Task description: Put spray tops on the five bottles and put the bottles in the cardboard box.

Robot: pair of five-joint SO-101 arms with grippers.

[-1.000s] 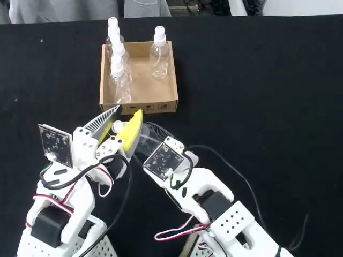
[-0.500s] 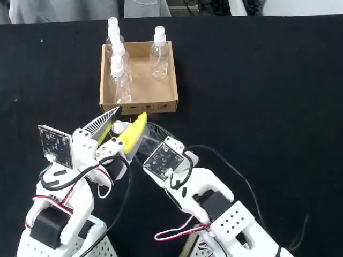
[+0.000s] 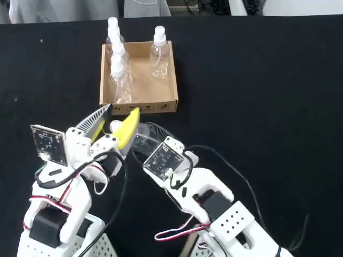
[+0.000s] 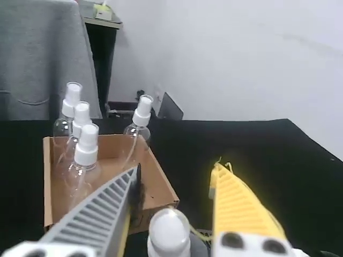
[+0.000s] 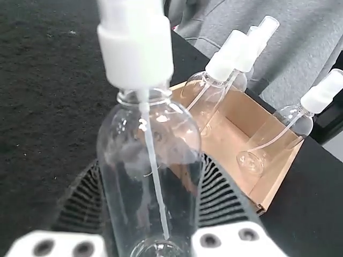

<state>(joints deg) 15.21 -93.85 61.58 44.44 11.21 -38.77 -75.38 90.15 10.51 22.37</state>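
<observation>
A clear bottle (image 5: 150,187) with a white spray top (image 5: 135,45) on its neck leans to the left in my right gripper (image 5: 153,166), which is shut on its body. From above, this bottle (image 3: 140,143) is just in front of the cardboard box (image 3: 170,80). My left gripper (image 3: 122,110) is open, its grey finger (image 4: 102,214) and yellow finger (image 4: 236,209) on either side of the spray top (image 4: 168,230) with gaps to both. Several capped bottles stand in the box: three in a row along one wall (image 3: 119,75) and one by the opposite wall (image 3: 159,51).
The black table (image 3: 257,96) stretches wide beside the box. The box floor (image 3: 142,80) between the bottles is bare. Both arm bases sit at the near edge, with cables trailing behind the right arm (image 3: 214,203).
The left gripper's yellow finger swung off the spray top, and the left arm then shifted slightly to the left. The right gripper and its bottle stayed put.
</observation>
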